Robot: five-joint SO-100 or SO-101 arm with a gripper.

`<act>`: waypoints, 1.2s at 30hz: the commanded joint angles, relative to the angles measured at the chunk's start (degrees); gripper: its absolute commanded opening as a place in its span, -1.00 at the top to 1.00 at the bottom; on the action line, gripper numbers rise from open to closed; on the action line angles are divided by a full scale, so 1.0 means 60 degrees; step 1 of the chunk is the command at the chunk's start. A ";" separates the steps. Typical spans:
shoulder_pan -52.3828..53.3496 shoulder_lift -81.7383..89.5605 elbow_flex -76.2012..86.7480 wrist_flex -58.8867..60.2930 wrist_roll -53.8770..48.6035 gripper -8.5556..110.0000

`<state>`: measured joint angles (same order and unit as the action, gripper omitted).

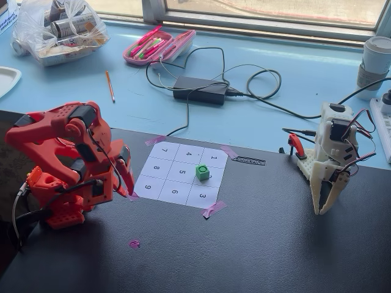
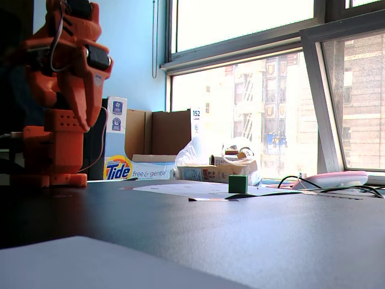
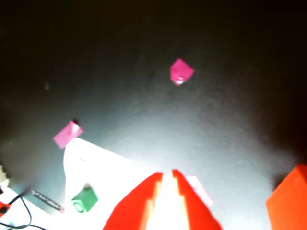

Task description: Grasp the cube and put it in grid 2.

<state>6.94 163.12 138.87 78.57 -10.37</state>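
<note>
The bright green cube (image 1: 202, 173) with a dark round mark on top sits on the numbered paper sheet (image 1: 177, 177), in the cell between those printed 1 and 3. That cell is grid 2 (image 1: 215, 177), and the cube hides its digit. The cube also shows in the other fixed view (image 2: 237, 183) and in the wrist view (image 3: 84, 200). My orange arm is folded at the left of the sheet. Its gripper (image 1: 127, 178) points down near the sheet's left corner, well apart from the cube. In the wrist view the gripper (image 3: 167, 173) has its red fingers nearly together with nothing between them.
A white second arm (image 1: 327, 165) stands on the right of the black mat. Pink tape pieces (image 1: 212, 209) hold the sheet's corners, and a loose one (image 1: 134, 243) lies on the mat. A power brick with cables (image 1: 200, 90), a pencil case (image 1: 159, 46) and a bag (image 1: 58, 27) lie behind.
</note>
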 commanded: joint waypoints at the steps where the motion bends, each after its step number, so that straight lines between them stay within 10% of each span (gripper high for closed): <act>1: 0.0088 0.0791 0.1143 -0.0586 0.0161 0.85; 36: -0.0454 0.4351 0.5625 -0.1875 0.0630 0.85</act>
<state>4.39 189.32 172.53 67.15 -6.86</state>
